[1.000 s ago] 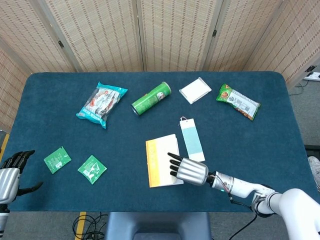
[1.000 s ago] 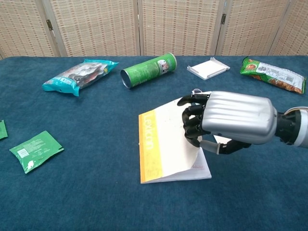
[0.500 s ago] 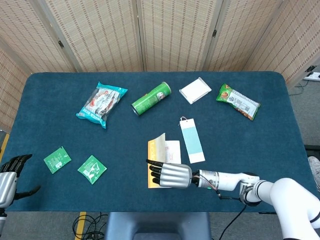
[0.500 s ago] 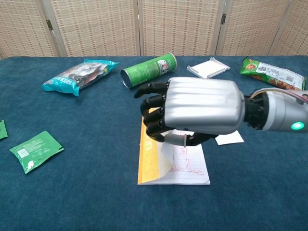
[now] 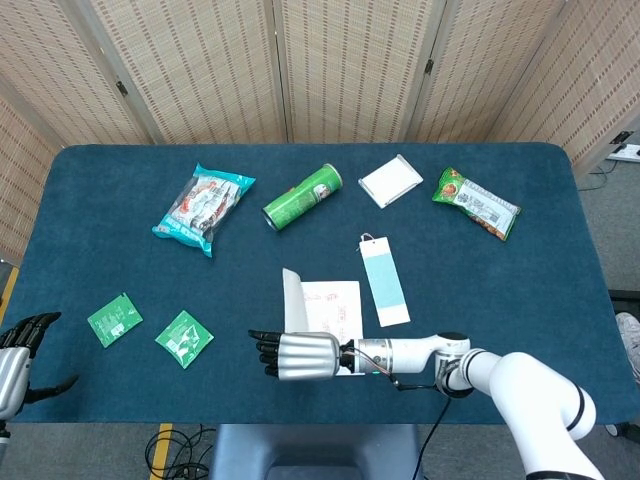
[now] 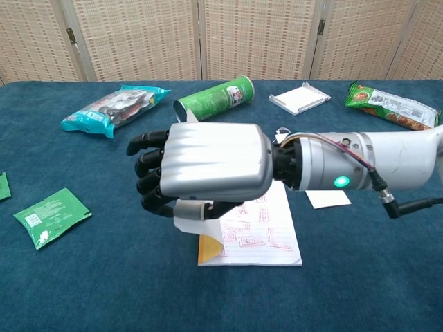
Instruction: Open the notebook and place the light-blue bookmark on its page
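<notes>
Roughly halfway through, judging by how things lie. Notebook (image 5: pixel 325 310) near the middle of the table's front edge, partly open: cover standing up on its left side, a white page with red marks exposed on the right. Right hand (image 5: pixel 296 356) reaching across from the right, low over the notebook's front-left corner, fingers curled with the lifted cover apparently pinched between thumb and fingers, a pale flap of it showing under the palm in the chest view; exact contact hidden by the hand's back, so grip judged, not certain. Cover not yet laid flat on the table (image 5: pixel 520 290). Light-blue bookmark (image 5: pixel 384 280) untouched, lying flat just beside the notebook's right edge, toward the table's middle, its tag end pointing to the far edge. Left hand (image 5: pixel 20 345) at the front-left corner of the table, fingers apart, holding nothing. Left to do: fold the cover fully over to the left and let go, then pick up the bookmark and set it on the exposed page. Likely trouble: cover springing back shut once released, and a thin flat bookmark hard to lift off the cloth.
</notes>
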Tool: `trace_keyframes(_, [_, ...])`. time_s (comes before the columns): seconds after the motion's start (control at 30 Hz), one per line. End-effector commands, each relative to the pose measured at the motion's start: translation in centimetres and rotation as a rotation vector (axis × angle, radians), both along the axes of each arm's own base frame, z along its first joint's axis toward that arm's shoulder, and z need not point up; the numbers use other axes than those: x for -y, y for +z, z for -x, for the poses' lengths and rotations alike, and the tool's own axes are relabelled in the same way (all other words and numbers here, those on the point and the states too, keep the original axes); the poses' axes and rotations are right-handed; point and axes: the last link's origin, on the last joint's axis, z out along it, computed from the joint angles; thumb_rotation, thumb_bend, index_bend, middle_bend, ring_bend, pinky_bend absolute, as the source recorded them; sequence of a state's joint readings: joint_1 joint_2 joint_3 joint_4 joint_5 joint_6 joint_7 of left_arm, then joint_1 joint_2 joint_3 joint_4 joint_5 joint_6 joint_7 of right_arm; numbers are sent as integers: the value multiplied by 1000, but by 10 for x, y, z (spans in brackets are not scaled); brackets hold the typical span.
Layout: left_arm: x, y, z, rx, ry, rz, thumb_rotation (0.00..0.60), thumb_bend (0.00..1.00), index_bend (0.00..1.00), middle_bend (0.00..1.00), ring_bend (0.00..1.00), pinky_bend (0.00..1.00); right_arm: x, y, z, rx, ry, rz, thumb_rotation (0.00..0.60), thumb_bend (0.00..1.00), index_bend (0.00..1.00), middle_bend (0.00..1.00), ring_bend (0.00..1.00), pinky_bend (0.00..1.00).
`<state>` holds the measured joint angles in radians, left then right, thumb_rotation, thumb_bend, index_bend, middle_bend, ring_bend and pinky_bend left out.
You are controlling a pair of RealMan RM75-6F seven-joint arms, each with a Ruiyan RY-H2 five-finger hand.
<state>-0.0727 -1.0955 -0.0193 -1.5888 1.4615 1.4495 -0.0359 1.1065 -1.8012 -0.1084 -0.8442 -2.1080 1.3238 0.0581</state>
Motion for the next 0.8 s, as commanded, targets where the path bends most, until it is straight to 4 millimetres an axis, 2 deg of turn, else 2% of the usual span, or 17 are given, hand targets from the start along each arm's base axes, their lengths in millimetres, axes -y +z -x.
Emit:
trace_keyframes(0.03, [2,0,0,0,4,2,600,154,156,185,152,229,3,-7,-8,9,-10,-2,600,490,722,444,326,181])
trace_keyframes(0.13, [3,0,2,-2,13,3,600,154,157,185,153,229,7,-14,-14,13,-26,-4,600,485,684,408,311,181])
trace_keyframes(0.4, [5,3,3,-9,19,-2,600,154,159,185,152,229,7,-33,-35,42,-54,-19,600,426,459,289,193,176])
trace_keyframes(0.6, [6,4,4,-7,23,-6,600,154,159,185,152,229,8,-43,-43,16,-68,-13,600,222,115,143,85,104])
trace_keyframes(0.7, [7,4,5,-7,26,-3,600,154,159,185,152,229,10,-50,-45,-7,-100,-20,600,171,16,80,40,89])
trace_keyframes(0.8, [7,3,5,-7,25,-4,600,154,159,185,152,229,10,-57,-49,-19,-116,-19,600,147,0,39,9,69])
